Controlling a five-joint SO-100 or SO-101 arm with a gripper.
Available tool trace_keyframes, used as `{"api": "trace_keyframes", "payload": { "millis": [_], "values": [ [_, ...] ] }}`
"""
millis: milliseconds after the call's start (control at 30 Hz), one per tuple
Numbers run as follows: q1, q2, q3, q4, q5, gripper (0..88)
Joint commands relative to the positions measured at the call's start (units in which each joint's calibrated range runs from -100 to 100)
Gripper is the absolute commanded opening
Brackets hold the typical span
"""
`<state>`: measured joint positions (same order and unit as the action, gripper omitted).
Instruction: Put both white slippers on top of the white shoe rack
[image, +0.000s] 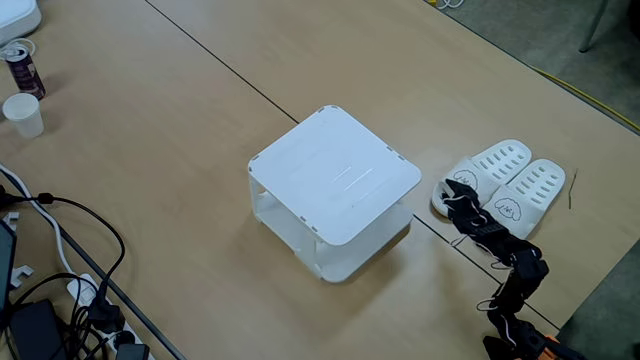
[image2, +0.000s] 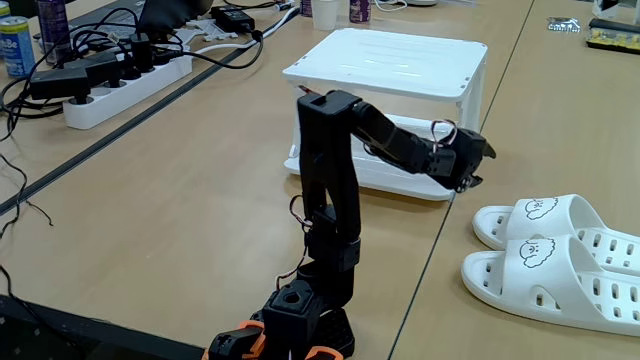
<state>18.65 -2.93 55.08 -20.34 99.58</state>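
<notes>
Arm base (image2: 290, 320) nearest; gripper (image2: 478, 160) (jaw state unclear) near puppy-faced white slippers (image2: 560, 250).

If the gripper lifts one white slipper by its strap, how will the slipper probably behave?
The white slippers look like moulded plastic with many vent slots, so each is probably light and keeps its shape. Held by the strap, the long sole may tilt downward. They lie side by side, apparently touching, so the gripper could nudge the second one. The smooth surface may slip.
</notes>
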Motion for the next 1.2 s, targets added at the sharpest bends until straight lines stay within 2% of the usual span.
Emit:
{"api": "trace_keyframes", "payload": {
  "millis": [0,267,567,1167],
  "values": [
    [0.02,1.88,-3.70,-3.56,0.42,15.9],
    [0.43,11.89,-12.45,-8.13,0.42,15.9],
    [1.91,20.72,-19.67,-8.39,0.42,15.9],
    [15.56,25.35,-20.66,-8.39,0.42,15.8]
  ]
}}
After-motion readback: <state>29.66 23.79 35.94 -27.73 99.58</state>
